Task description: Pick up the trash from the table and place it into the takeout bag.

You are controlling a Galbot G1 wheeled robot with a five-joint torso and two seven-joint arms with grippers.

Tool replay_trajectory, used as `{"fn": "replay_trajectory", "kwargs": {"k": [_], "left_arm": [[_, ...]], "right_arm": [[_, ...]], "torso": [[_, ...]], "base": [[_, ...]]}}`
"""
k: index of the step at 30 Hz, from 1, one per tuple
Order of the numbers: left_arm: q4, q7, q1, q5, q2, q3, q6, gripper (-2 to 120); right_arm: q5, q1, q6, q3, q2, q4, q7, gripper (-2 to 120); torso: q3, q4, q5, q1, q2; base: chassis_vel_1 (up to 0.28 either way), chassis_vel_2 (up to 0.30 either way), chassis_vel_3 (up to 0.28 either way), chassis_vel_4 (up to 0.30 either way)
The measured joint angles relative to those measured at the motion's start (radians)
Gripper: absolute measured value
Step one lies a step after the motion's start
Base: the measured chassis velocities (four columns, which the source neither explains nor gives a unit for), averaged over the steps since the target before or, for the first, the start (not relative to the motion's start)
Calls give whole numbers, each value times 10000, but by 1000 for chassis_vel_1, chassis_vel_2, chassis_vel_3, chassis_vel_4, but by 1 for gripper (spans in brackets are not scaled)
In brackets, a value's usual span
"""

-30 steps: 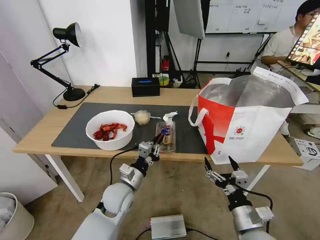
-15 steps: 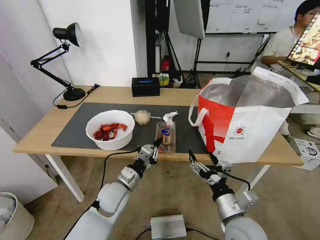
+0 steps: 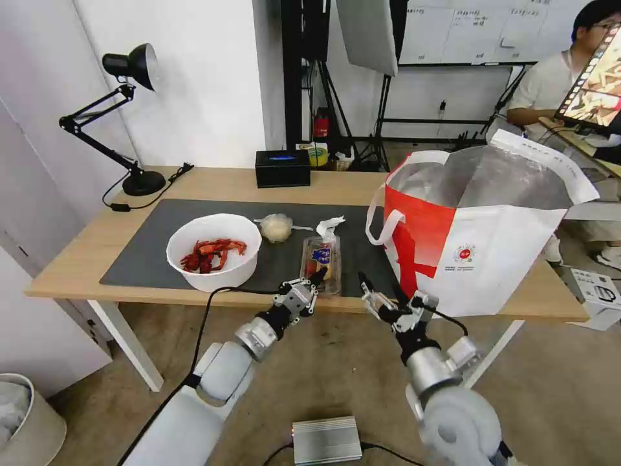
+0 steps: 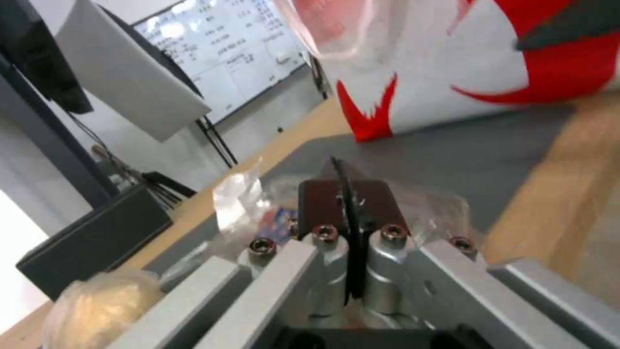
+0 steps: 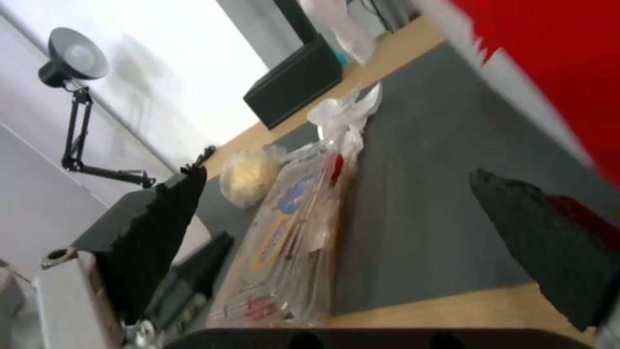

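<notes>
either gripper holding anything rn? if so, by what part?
Nothing held. Left gripper is shut at the clear container's near end; right gripper hangs open beside it, near the takeout bag.

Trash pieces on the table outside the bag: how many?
4, all on the mat: bowl of crayfish shells, knotted clear bag, crumpled tissue, clear tomato container. The takeout bag could hide more.

Bright, even light; blurred wrist views
</notes>
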Motion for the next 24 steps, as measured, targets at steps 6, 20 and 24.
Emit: {"fn": "replay_trajectory", "kwargs": {"k": [6,20,24], "left_arm": [[-23,178,176,448,-26,-246,-159,0],[80,380,289,810,-291,-313,-315,0],[296,403,197,932,-402,-223,-337,0]], "right_arm": [[544,633,-265,-356,245,-389,321,100],[1795,1611,-649,-609,705,-991,920,100],[2031,2043,-768,-694,870,-1342,1030,100]], "torso": [[-1,1,0,0,0],[-1,1,-1,-2,2],[-1,0,-1,-2,2]], "base": [[0,0,0,0],[0,0,0,0],[0,0,0,0]]}}
